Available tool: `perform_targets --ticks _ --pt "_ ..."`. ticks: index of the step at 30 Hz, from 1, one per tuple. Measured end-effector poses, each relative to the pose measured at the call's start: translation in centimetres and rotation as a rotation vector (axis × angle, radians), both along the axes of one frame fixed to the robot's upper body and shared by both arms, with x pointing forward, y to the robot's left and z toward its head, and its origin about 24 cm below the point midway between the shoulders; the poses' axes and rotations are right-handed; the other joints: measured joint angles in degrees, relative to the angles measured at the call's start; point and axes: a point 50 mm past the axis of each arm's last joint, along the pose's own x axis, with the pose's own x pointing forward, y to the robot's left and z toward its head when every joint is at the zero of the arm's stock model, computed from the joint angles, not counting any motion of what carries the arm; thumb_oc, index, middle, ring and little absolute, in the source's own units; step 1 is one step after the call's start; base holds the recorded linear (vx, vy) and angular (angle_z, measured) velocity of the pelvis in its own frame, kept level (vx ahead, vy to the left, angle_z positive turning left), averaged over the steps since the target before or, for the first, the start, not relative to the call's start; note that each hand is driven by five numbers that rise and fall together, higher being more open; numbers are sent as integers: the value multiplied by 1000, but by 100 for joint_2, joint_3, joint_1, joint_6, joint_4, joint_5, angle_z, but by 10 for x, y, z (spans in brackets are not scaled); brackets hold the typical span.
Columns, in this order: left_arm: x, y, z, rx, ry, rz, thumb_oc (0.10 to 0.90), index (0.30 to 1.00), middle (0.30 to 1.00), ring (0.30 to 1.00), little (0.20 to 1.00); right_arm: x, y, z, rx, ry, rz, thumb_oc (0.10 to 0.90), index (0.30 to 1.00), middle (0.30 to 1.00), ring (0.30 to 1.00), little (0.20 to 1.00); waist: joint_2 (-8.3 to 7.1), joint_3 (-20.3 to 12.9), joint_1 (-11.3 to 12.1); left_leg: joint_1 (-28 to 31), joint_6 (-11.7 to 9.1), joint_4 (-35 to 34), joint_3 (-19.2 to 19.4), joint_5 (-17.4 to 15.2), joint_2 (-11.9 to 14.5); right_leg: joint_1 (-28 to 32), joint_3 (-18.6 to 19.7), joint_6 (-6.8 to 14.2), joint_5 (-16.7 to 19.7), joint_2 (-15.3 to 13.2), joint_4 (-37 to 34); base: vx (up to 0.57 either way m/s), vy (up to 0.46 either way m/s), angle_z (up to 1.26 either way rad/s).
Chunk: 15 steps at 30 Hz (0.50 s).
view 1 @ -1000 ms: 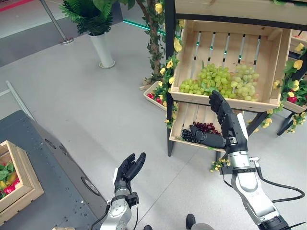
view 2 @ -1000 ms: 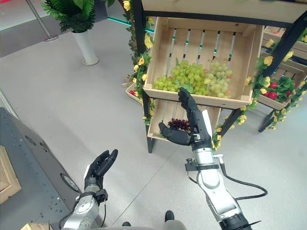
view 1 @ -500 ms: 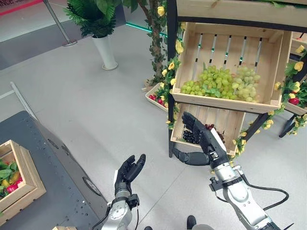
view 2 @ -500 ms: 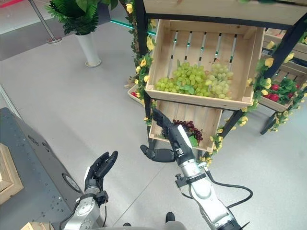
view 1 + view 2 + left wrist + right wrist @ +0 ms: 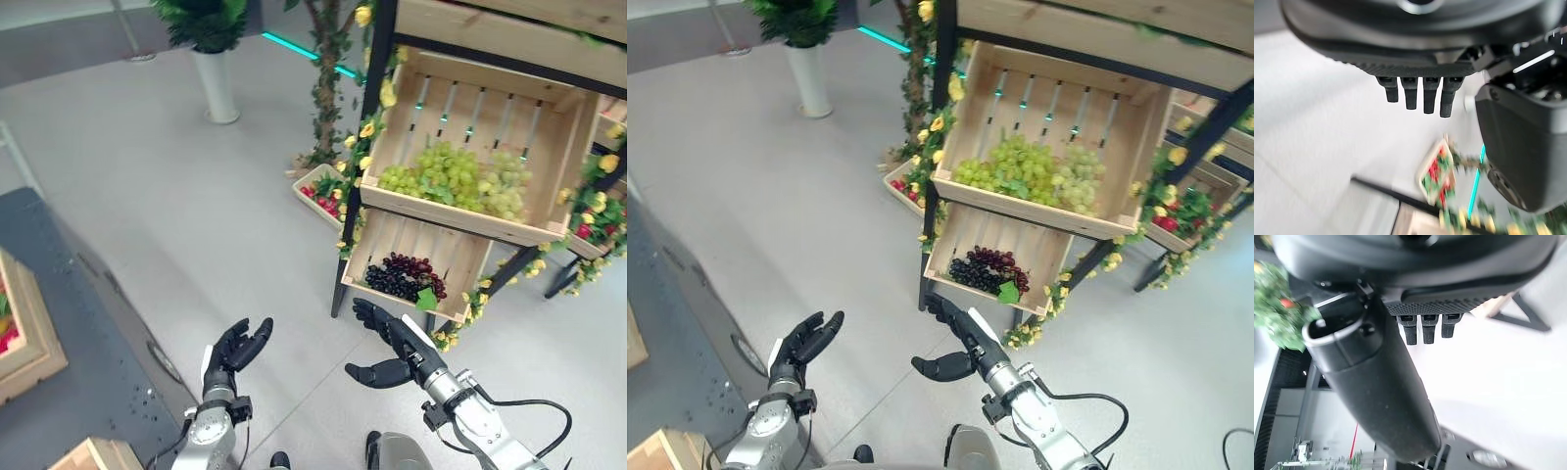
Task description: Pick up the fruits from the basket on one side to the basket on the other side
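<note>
Both the left robot hand [image 5: 235, 345] and right robot hand [image 5: 392, 345] hang spread and empty, the wooden basket [image 5: 29, 333] edge-cropped.

Dark left hand [image 5: 232, 348], dark right hand [image 5: 392, 343], white back-of-hand covers, silver-grey forearms.

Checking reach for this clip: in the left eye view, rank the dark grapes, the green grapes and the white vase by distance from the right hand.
From the right hand, open and empty:
1. Dark grapes, lower crate just ahead.
2. Green grapes, upper crate above them.
3. White vase, far off on the floor to the robot's left.
</note>
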Motion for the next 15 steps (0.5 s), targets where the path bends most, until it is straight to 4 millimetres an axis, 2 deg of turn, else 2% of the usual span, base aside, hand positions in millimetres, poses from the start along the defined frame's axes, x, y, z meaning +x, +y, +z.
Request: perform_targets --ticks 2,3,4,5,6,7,9,10,11,12,13,14,15 --pt "6 -1 2 7 -9 18 800 900 900 900 900 8 -1 -6 -22 19 -12 800 900 900 900 900 7 77 16 -104 -139 -47 -88 105 69 322 -156 93 62 -1 -610 93 -547 43" --pt "6 -3 1 -7 -3 48 800 900 900 900 900 14 -4 -8 -39 41 -24 800 900 900 900 900 115 168 10 -50 -242 -116 -150 150 200 372 -195 453 284 80 -666 157 -557 37" --pt "1 -8 -4 -55 5 88 800 900 900 900 900 16 -7 -10 -19 71 -61 800 900 900 900 900 297 249 5 22 -255 -145 -30 163 456 435 -288 287 204 293 -609 154 -555 17" --pt "-3 -11 -7 -67 15 92 800 900 900 900 900 16 -9 -10 -17 75 -71 800 900 900 900 900 375 252 -4 38 -251 -129 10 163 565 471 -324 244 167 417 -599 160 -575 4" --pt "-10 -18 -12 -87 34 93 800 900 900 900 900 15 -13 -11 -23 79 -81 800 900 900 900 900 424 298 -22 45 -345 19 49 238 711 538 -377 99 120 627 -557 111 -473 23" --pt "-9 -21 -14 -90 40 81 800 900 900 900 900 14 -16 -15 -18 93 -102 800 900 900 900 900 286 381 -34 -168 -410 463 27 334 748 624 -492 -44 -15 610 -511 82 -291 33" --pt "-10 -28 -15 -96 48 48 800 900 900 900 900 9 -22 -20 -37 118 -113 800 900 900 900 900 66 434 2 -237 -197 721 71 604 835 830 -650 -248 -97 675 -540 71 -318 44" --pt "-9 -33 -16 -104 49 27 800 900 900 900 900 9 -25 -21 -45 124 -121 800 900 900 900 900 2 425 -21 -308 -222 787 147 879 879 913 -792 -334 -194 782 -497 68 -278 49" --pt "-6 -35 -15 -110 42 19 800 900 900 900 900 8 -27 -23 -42 130 -134 800 900 900 900 900 -51 409 -38 -404 -305 856 225 1012 891 920 -856 -393 -227 743 -527 44 -112 67" --pt "-2 -41 -13 -126 30 8 800 900 900 900 900 6 -30 -24 -35 138 -157 800 900 900 900 900 -106 386 -28 -540 -448 883 373 1346 877 951 -1014 -443 -243 728 -572 57 -50 66" --pt "1 -46 -12 -142 14 -2 800 900 900 900 900 5 -31 -25 -31 142 -166 800 900 900 900 900 -202 386 13 -668 -377 1240 538 1231 767 950 -1145 -539 -241 641 -651 85 -44 48" --pt "-1 -46 -13 -144 17 -1 800 900 900 900 900 5 -31 -25 -32 143 -159 800 900 900 900 900 -260 353 66 -678 -251 1623 646 873 570 1024 -1203 -570 -224 574 -731 125 -26 32" --pt "-2 -46 -13 -144 18 2 800 900 900 900 900 5 -29 -25 -25 145 -158 800 900 900 900 900 -248 336 24 -651 -326 1918 634 434 335 1108 -1259 -598 -211 577 -828 114 3 16"
